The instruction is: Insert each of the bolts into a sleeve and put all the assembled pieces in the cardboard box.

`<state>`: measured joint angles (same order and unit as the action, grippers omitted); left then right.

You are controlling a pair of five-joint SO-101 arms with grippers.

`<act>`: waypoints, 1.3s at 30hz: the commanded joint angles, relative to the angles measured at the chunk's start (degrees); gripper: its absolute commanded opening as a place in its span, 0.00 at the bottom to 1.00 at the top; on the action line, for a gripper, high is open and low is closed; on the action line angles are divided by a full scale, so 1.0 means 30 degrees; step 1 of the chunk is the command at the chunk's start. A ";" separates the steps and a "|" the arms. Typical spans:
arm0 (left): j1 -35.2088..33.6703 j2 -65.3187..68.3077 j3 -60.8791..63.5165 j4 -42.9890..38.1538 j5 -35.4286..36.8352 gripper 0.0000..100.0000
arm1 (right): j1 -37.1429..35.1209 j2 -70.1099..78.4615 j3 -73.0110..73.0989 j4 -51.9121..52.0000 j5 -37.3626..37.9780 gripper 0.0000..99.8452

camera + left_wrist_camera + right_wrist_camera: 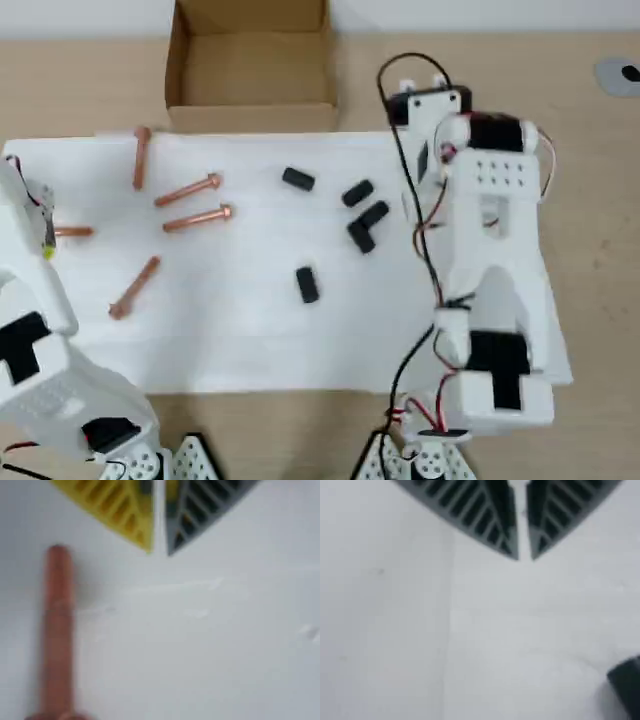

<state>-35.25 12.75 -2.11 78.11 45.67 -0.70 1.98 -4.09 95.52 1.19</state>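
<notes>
**Left end effector** point(159, 550): low over the white sheet point(250, 330), at the sheet's left edge. The yellow finger point(120, 510) and grey finger point(210, 505) are drawn nearly together, with a thin slit between the tips and nothing pinched. An edge bolt point(59, 630), copper in colour, lies flat on the sheet just beside the tips and clear of them.

**Right end effector** point(522, 557): over the right side of the sheet. Its two grey fingers are pressed close, with a narrow slit between them, and hold nothing. A black sleeve point(626, 687) lies on the sheet near it, apart from the tips.

**Bolts:** four more lie loose on the left half of the sheet.
- The far bolt point(140, 158) lies near the sheet's back edge.
- The upper paired bolt point(188, 190) and lower paired bolt point(197, 218) lie roughly parallel, heads toward the sleeves.
- The slanted bolt point(134, 288) lies closest to the arms.

**Sleeves:** five are counted from above, all black, in the middle of the sheet.
- The lone sleeve point(298, 179) lies farthest back.
- The tilted sleeve point(357, 193) lies to its right.
- The corner sleeve point(375, 213) and crossing sleeve point(360, 238) appear to touch, forming an L.
- The near sleeve point(307, 284) lies by itself.

Every bolt lies apart from every sleeve.

**Cardboard box** point(250, 110): open-topped, standing on the counter point(600, 250) against the sheet's far edge.
</notes>
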 commanded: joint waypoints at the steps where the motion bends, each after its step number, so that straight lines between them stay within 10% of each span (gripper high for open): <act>1: -0.0293 0.0835 -0.2462 0.0088 0.0117 0.13 | -0.0601 0.0601 -0.2564 0.0586 0.0059 0.01; 39: -0.1143 1.2469 -1.0989 0.0264 0.0703 0.14 | -0.2681 0.0806 -0.2564 0.0703 0.0147 0.01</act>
<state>-37.27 45.80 -32.79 80.04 49.01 -8.18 4.70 -8.75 97.27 1.27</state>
